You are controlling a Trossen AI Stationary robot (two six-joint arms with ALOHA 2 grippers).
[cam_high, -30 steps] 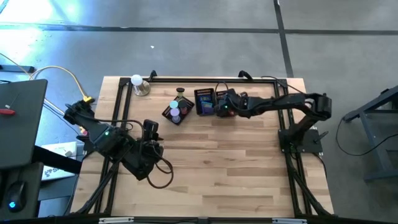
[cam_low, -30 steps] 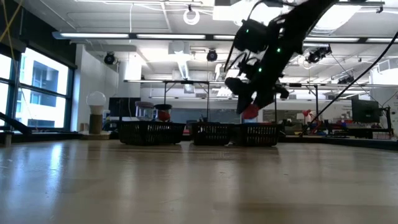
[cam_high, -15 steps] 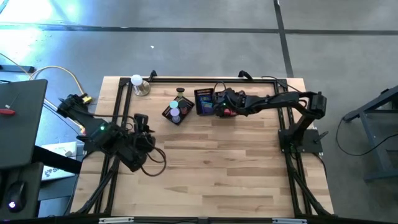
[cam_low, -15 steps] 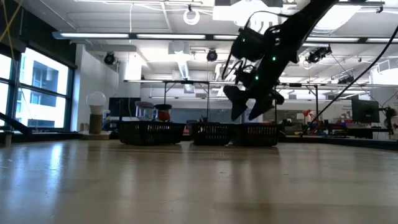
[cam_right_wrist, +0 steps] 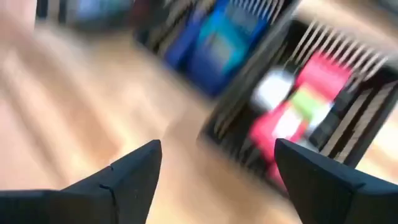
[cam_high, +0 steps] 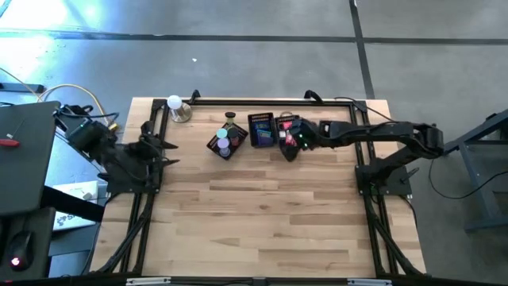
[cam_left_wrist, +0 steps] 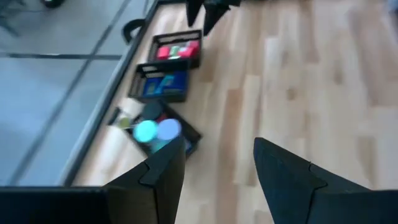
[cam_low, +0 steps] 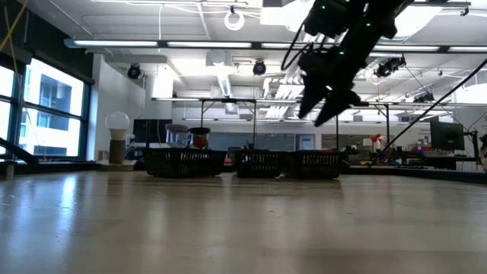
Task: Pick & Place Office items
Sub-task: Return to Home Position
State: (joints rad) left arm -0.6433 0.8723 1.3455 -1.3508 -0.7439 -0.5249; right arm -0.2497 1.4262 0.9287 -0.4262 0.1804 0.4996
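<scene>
Left arm pulled back, office items (cam_right_wrist: 320, 74) left sorted at the far edge

Since a second ago the left hand (cam_left_wrist: 214, 180) has been swung back to the left edge of the surface (cam_high: 270, 214), fingers spread, nothing held. The right hand (cam_low: 329, 103) has been lifted clear of the right basket (cam_left_wrist: 177, 62) and is spread and empty too. Contents are shown best by the wrist views: pink, red and green ones in that right basket, blue in the middle basket (cam_left_wrist: 161, 98), teal and purple in the left basket (cam_left_wrist: 186, 140). In the low view they're mostly hidden behind mesh.
</scene>
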